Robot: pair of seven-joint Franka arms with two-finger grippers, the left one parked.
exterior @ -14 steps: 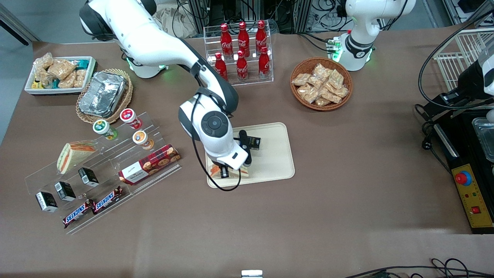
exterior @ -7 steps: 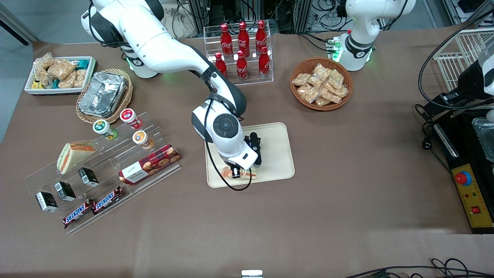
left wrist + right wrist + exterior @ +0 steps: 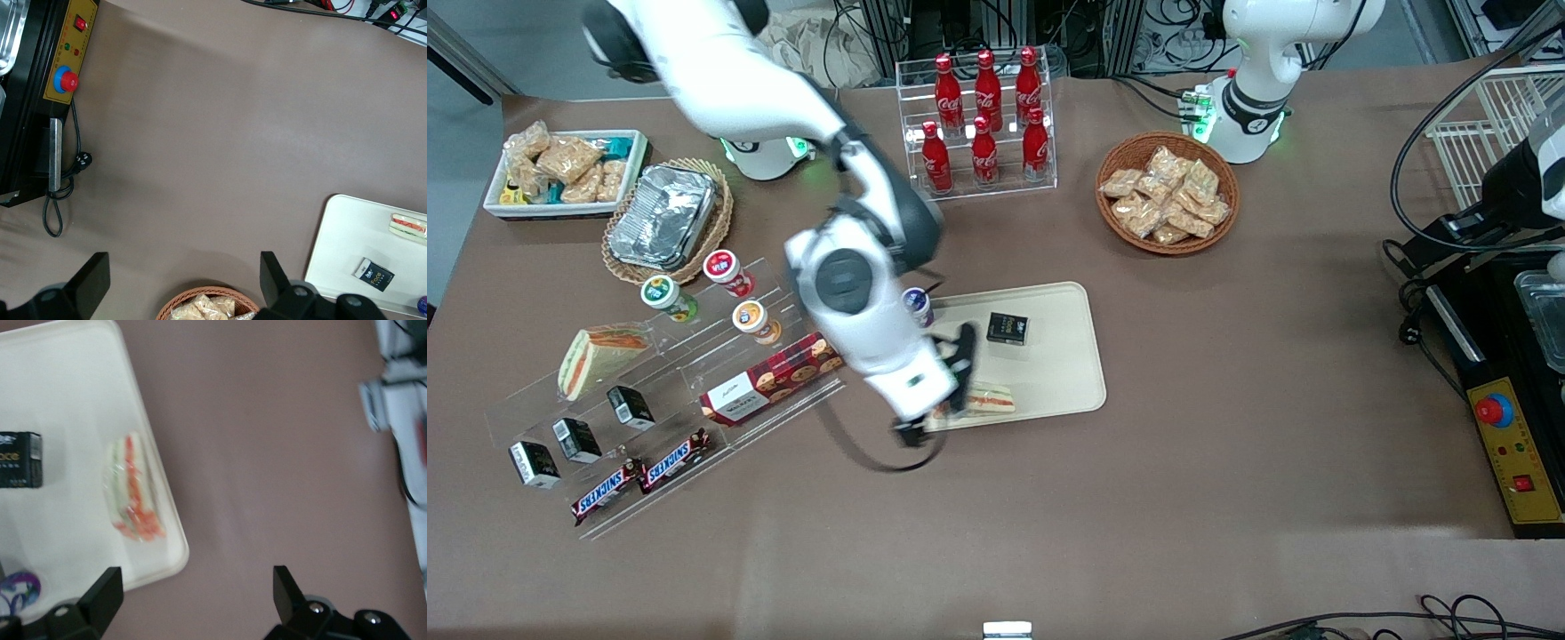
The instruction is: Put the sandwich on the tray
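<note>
The sandwich, a wrapped white-bread wedge with orange-red and green filling, lies flat on the cream tray by the rim nearest the front camera. It also shows in the right wrist view on the tray, and in the left wrist view on the tray. My right gripper is open and empty, raised above the tray's corner toward the working arm's end; in the wrist view brown table shows between its fingers. A second, like sandwich rests on the clear shelf.
A small black box and a purple-lidded cup sit on the tray. A clear stepped shelf holds cups, boxes, biscuits and Snickers bars. A cola rack, a snack basket, a foil container and a white bin stand farther back.
My gripper has opened and let go of the sandwich, which now lies on the tray. The gripper has risen and swung toward the working arm's end.
</note>
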